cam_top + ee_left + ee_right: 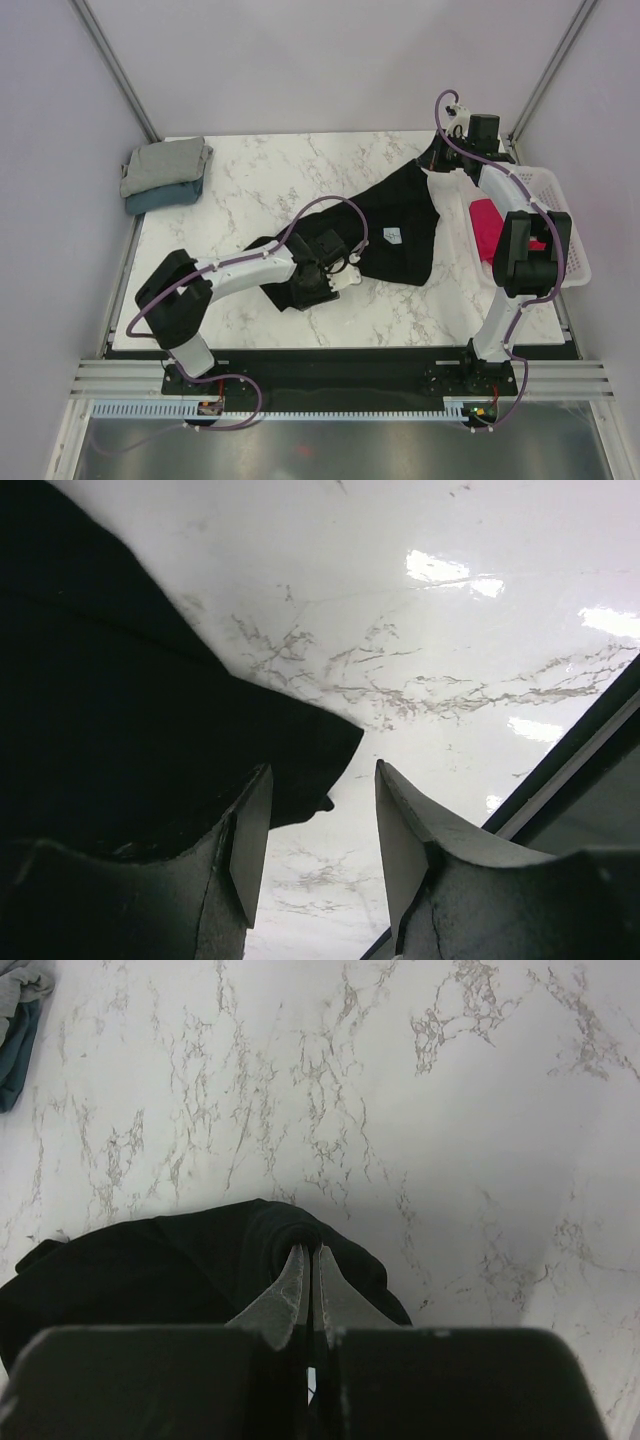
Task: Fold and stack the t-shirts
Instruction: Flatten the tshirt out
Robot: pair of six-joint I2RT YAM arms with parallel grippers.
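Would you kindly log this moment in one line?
black shirt: spread out | left claw: open at its edge | right claw: shut on it | grey shirt: on blue shirt

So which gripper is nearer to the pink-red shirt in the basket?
Right. The right gripper pinches a corner of the black shirt near the pink-red shirt; the left gripper is open at its opposite end.

**A tight pinch**

My right gripper [310, 1258] has its fingers pressed together on a raised fold of the black t-shirt [150, 1270], which lies on the marble table [450, 1110]. The grey t-shirt [22, 980] and dusty blue t-shirt [14, 1055] sit touching, well apart at the top left.
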